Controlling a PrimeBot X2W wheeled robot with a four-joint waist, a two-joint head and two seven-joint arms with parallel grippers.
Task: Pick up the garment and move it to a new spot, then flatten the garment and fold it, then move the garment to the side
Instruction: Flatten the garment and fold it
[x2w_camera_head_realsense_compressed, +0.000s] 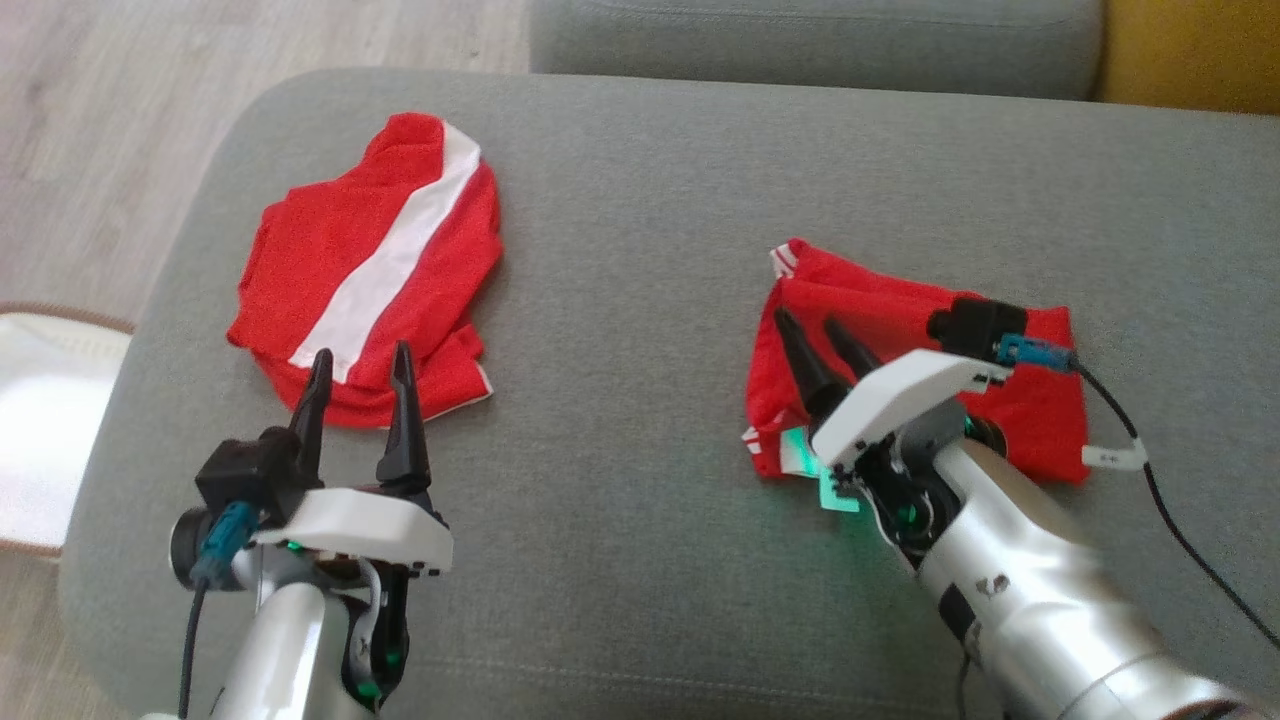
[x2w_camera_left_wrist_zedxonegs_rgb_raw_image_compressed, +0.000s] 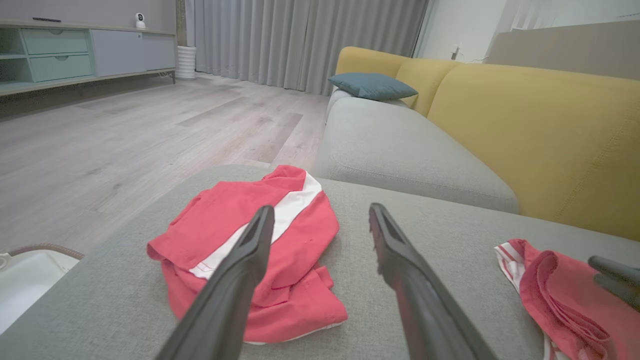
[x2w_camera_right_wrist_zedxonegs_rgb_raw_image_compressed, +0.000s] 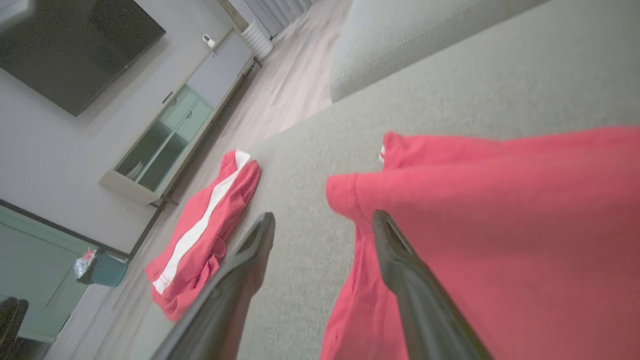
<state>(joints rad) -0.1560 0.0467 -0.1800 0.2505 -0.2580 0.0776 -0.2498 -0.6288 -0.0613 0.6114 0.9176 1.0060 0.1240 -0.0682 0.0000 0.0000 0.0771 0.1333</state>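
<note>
At the lower left of the head view the left gripper (x2w_camera_head_realsense_compressed: 362, 352) hovers with jaws spread, holding nothing, its tips near a striped cloth (x2w_camera_head_realsense_compressed: 370, 270). At the lower right the right gripper (x2w_camera_head_realsense_compressed: 810, 322) also has its jaws spread, over the left part of the garment (x2w_camera_head_realsense_compressed: 880, 290), which lies right of centre on the grey cushion (x2w_camera_head_realsense_compressed: 640, 300). Blur hides whether a finger touches the fabric; if one does, lifting away could snag a fold and pull it open. The garment's long axis runs roughly left to right, white-trimmed end facing left.
</note>
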